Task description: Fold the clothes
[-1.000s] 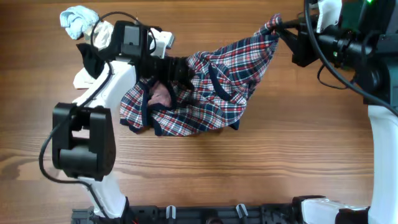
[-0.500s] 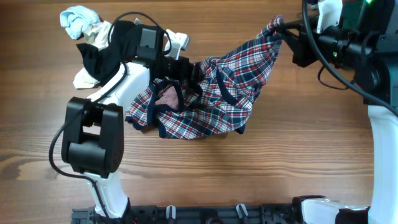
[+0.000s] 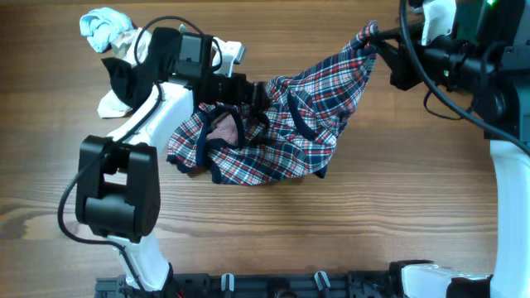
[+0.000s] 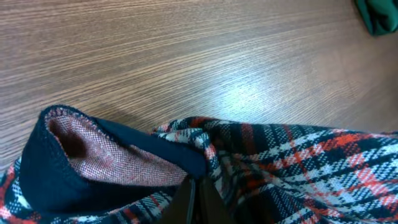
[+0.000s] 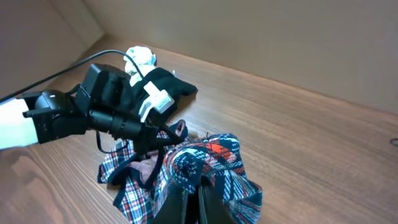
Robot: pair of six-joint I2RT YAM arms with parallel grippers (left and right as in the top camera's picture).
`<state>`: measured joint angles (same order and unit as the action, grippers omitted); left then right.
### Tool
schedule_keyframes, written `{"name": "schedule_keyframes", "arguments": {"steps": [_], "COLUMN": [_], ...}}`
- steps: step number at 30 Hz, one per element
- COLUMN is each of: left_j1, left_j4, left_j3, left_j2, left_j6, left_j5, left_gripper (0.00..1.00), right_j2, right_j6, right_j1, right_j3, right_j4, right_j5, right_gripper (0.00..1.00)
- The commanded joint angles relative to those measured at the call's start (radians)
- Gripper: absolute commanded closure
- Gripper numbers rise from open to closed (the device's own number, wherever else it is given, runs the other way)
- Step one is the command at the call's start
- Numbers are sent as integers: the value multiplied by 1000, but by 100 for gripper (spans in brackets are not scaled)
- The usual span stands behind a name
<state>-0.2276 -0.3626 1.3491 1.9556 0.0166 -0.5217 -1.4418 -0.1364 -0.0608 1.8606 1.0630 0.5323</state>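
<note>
The red, white and navy plaid shirt (image 3: pixel 281 136) hangs stretched between both arms over the middle of the table. My right gripper (image 3: pixel 370 33) is shut on its upper right corner and holds it raised; in the right wrist view the cloth (image 5: pixel 208 158) drapes over the closed fingers (image 5: pixel 186 202). My left gripper (image 3: pixel 261 93) is shut on the shirt's upper edge beside the navy trim (image 4: pixel 124 140), fingertips (image 4: pixel 186 202) buried in plaid. The shirt's lower left part lies crumpled on the wood.
More clothes are heaped at the back left: a pale-blue and white piece (image 3: pixel 103 26), a black one (image 3: pixel 126 79) and a white one (image 3: pixel 110 103). A dark green garment (image 4: pixel 378 15) shows at the left wrist view's top right corner. The left arm's base (image 3: pixel 116 194) stands front left.
My left gripper moved right onto the shirt's upper edge and shut on it. The shirt's left part shifted slightly right. The right arm held still.
</note>
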Motion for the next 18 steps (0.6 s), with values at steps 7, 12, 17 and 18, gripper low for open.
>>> {"name": "schedule_keyframes", "arguments": {"steps": [7,12,17,18], "left_j1": [69,60,60,60], "left_j4": [-108,-264,-304,-296], "left_j3": [165,160,160,160], "left_j2": [-390,-352,-138,-93], "left_j6": [41,37,41,41], "left_j5": [107,107,-50,-78], "left_gripper": [96,46,26,26], "right_j2": [13,12,12,12], "right_j6": [-16,6,5,5], "right_j1": [3,3,3,3], "right_j3": [28,28,28,28], "right_j4": [-8,-11,-7,-6], "right_j5": [-39,-39,-39,-39], "right_gripper": [96,96,96,96]}}
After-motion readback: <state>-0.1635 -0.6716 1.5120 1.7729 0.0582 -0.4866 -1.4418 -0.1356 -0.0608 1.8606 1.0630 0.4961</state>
